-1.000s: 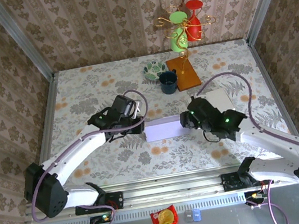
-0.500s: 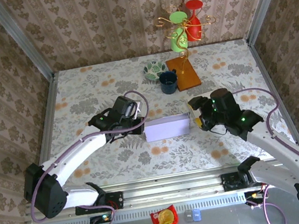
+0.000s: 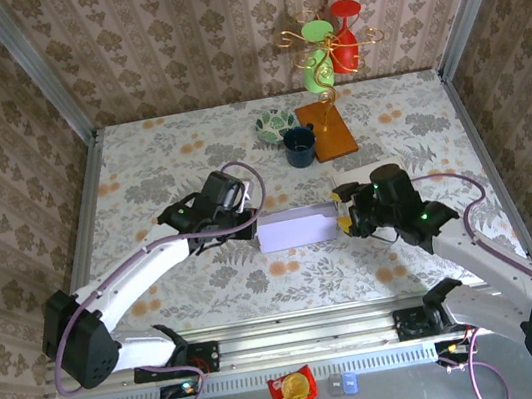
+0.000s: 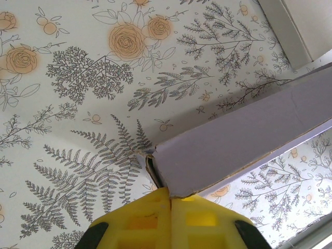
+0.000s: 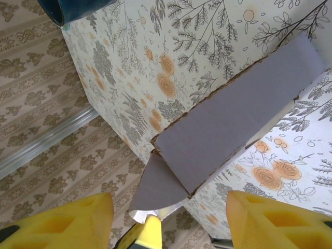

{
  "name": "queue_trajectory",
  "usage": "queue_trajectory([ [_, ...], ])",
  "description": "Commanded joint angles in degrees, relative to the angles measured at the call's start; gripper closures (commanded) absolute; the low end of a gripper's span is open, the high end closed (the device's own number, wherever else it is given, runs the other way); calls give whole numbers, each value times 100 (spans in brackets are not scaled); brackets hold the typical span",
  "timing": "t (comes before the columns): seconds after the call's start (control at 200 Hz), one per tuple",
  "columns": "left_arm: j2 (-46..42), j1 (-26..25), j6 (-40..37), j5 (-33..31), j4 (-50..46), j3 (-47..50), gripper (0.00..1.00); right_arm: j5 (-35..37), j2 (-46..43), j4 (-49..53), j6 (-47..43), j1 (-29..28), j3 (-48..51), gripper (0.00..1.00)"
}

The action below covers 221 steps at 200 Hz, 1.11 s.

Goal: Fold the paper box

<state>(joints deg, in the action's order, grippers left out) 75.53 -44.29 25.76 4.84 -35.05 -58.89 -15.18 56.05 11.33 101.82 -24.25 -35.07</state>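
From above, the paper box [image 3: 296,227] lies on its side in the middle of the table [image 3: 169,164], lengthwise between the left gripper [image 3: 251,228] at its left end and the right gripper [image 3: 342,212] at its right end. At the left wrist, the left gripper [image 4: 170,199] is pressed together on the box's near corner, pinching a thin card edge. The box looks light and thin-walled, likely to buckle or slide if pushed hard, so a creased edge seems the safest hold. At the right wrist, the right gripper [image 5: 168,218] stands spread, holding nothing; the loose end flap [image 5: 154,189] probably bends easily and wants a gentle push along its fold.
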Motion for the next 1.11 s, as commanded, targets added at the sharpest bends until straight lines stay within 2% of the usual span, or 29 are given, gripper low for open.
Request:
queue_trajectory([
  [0.0, 182, -93, 43, -12, -468, 63, 98, -56, 96, -270, 79, 23, 67, 42],
  [0.12, 182, -96, 46, -10, -469, 64, 97, -20, 201, -393, 47, 26, 68, 46],
  [0.325, 99, -104, 89, 25, -485, 63, 96, 49, 225, -255, -143, 25, 81, 60],
  [0.465, -32, -97, 80, 22, -555, 42, 93, 76, 213, -181, -205, 25, 147, 65],
  [0.535, -97, -93, 75, 96, -569, 5, 74, 102, 214, -150, -215, 25, 179, 66],
  [0.66, -212, -23, 225, 529, -408, -28, 67, 121, 264, -79, -285, 26, 185, 68],
  [0.845, -460, 431, 979, 1126, -262, -41, 58, 147, 379, 56, -397, 22, 117, 70],
  [0.945, -612, 772, 1623, 1556, -117, 77, 57, 164, 437, 161, -437, 26, 63, 71],
  [1.1, -811, 1070, 2419, 1884, 266, 406, 56, 191, 490, 353, -503, 21, 3, 73],
])
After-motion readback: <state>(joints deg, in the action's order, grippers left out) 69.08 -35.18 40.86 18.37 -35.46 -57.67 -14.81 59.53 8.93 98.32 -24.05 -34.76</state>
